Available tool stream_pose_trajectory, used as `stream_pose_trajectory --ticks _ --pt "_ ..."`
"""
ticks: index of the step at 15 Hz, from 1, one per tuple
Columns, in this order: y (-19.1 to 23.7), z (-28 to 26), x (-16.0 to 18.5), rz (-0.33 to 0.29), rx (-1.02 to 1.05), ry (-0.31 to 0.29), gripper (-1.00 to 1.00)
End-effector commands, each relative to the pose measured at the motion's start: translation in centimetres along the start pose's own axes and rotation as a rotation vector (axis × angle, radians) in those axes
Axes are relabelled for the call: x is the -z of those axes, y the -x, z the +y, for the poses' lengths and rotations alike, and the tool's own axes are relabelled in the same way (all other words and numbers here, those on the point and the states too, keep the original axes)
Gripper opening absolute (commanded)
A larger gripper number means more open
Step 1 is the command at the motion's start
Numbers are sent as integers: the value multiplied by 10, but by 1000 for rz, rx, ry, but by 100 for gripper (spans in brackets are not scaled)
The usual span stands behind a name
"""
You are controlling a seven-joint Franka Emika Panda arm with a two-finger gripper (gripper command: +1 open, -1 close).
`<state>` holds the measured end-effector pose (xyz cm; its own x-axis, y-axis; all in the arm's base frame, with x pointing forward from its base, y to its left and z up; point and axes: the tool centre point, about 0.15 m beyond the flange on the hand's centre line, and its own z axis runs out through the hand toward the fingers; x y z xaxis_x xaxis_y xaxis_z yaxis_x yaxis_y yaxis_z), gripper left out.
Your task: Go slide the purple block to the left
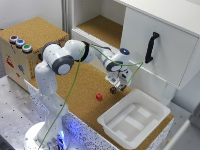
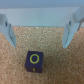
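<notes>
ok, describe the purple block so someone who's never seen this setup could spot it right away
Find the cork-topped table with the white tray on it. Beside the tray the arm's gripper hangs low, and the purple block sits on the cork just by its open fingers. It's dark with a yellow-green ring on top, unlike the plain red cube.

We see a small red cube (image 1: 99, 96) on the cork worktop (image 1: 80, 90), near a white tray (image 1: 134, 119), and a black-handled cabinet door (image 1: 152, 47).
</notes>
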<state>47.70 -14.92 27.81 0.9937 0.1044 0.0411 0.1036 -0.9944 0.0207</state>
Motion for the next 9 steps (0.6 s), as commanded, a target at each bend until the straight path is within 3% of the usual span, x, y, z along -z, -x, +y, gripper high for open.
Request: stream_pose_trajectory --ticks 1,5,9 --pt "47 1 1 34 -2 117 100" --pt "63 15 -6 96 -36 78 100" --pt "67 33 -8 130 -63 89 100"
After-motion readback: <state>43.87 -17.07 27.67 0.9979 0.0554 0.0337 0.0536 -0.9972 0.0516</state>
